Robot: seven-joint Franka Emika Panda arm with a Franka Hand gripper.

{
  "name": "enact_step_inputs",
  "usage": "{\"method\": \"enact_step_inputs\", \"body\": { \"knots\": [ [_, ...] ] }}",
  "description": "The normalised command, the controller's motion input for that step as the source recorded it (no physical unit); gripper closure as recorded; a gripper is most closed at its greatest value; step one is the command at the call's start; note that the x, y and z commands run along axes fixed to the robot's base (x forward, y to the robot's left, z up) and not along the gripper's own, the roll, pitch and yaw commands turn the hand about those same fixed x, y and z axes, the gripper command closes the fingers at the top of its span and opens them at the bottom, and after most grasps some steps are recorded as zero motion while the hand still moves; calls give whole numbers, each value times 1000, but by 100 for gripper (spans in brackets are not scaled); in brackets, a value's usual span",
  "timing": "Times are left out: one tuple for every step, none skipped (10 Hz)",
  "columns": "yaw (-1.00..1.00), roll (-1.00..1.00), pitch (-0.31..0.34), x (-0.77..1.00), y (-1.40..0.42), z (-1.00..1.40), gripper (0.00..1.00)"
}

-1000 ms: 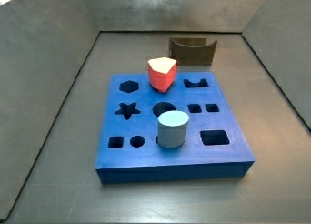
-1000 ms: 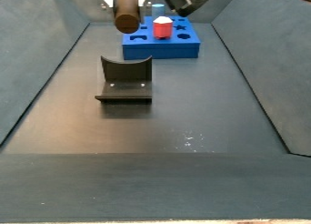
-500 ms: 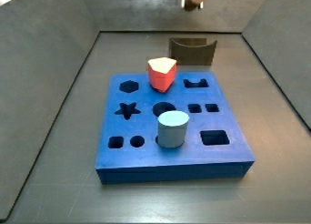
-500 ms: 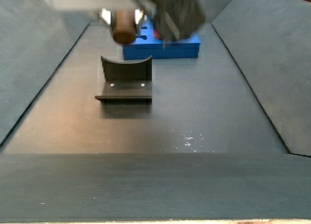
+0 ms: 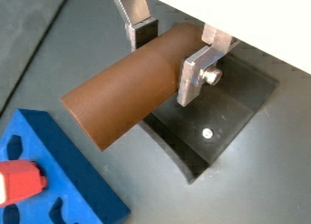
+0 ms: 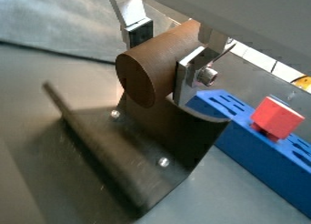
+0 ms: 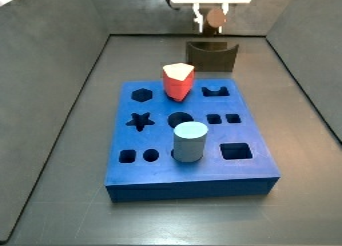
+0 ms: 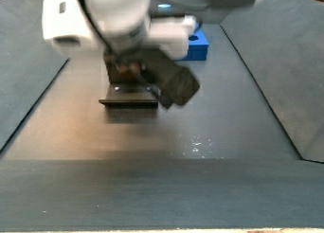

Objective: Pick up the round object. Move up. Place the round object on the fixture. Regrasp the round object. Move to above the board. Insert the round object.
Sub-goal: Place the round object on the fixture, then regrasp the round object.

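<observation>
The pincer (image 5: pixel 170 53) grips the wooden peg (image 5: pixel 131 86) sideways just above the fixture (image 6: pixel 127 159) — placing step; next, lower the peg into the notch.

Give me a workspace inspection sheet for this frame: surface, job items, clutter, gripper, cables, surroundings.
Surface: dark grey floor, bare apart from the items below.
Round object: brown cylinder, tilted between the fingers, above the fixture.
Fixture: dark bracket directly under the peg; contact cannot be told.
Board: blue slab, round hole free.
Clutter: red-and-white peg and pale cylinder standing in the board.
Gripper: shut on the peg, over the fixture.
Cables: a black one along the arm.
Surroundings: grey walls.
</observation>
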Motion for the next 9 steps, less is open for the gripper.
{"method": "enact_step_inputs", "body": {
  "knots": [
    [-154, -1000, 96, 178, 119, -844, 100],
    [-130, -983, 110, 153, 103, -679, 100],
    [-127, -860, 105, 138, 93, -574, 100],
    [-131, -569, 88, 111, 76, -313, 100],
    [-134, -474, 81, 104, 70, -209, 100],
    [-132, -335, 74, 86, 67, -26, 100],
    [0, 0, 0, 0, 0, 0, 0],
    [4, -1, 40, 0, 0, 1000, 0],
    [7, -1, 45, -3, 0, 1000, 0]
  ]
}}
